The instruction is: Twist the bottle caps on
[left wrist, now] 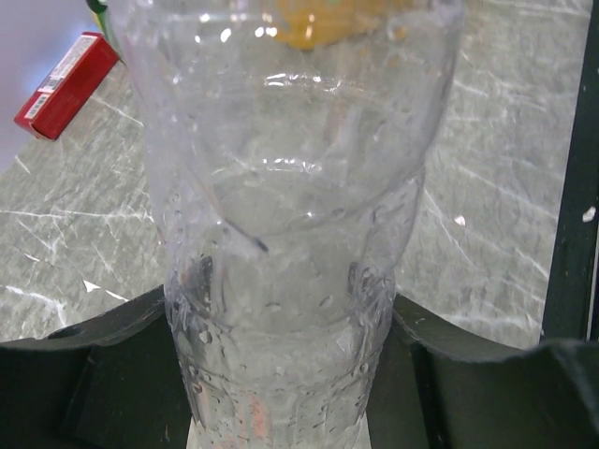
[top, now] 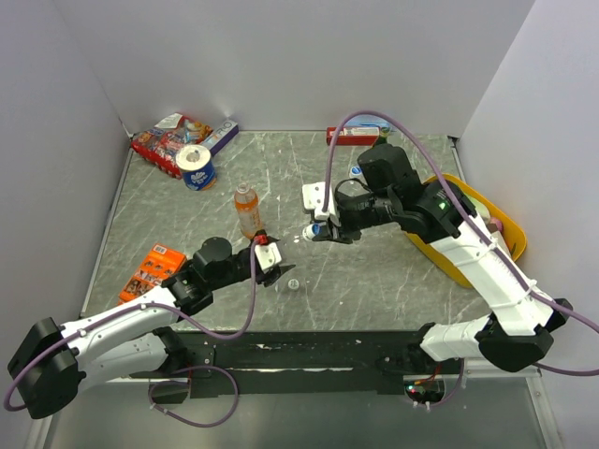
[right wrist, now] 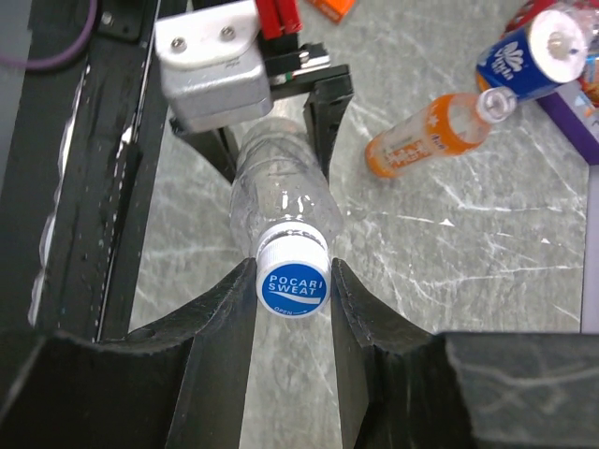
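Note:
My left gripper [left wrist: 281, 374] is shut on the body of a clear empty bottle [left wrist: 290, 234], which it holds off the table pointing toward the right arm. A blue and white bottle cap [right wrist: 293, 281] sits on that bottle's neck. The right gripper [right wrist: 293, 285] is shut on the cap, one finger pressed against each side. From above, the two grippers meet mid-table, left [top: 267, 254] and right [top: 318, 231]. An orange drink bottle [top: 247, 208] stands on the table behind them, its neck open [right wrist: 496, 101]. A small pale cap [top: 292, 282] lies on the table near the left gripper.
A blue and white roll [top: 197, 166] and snack packs [top: 168, 140] sit at the back left. An orange box [top: 154, 267] lies at the left. A red box [top: 351, 136] is at the back, and a yellow bin [top: 473, 201] stands under the right arm.

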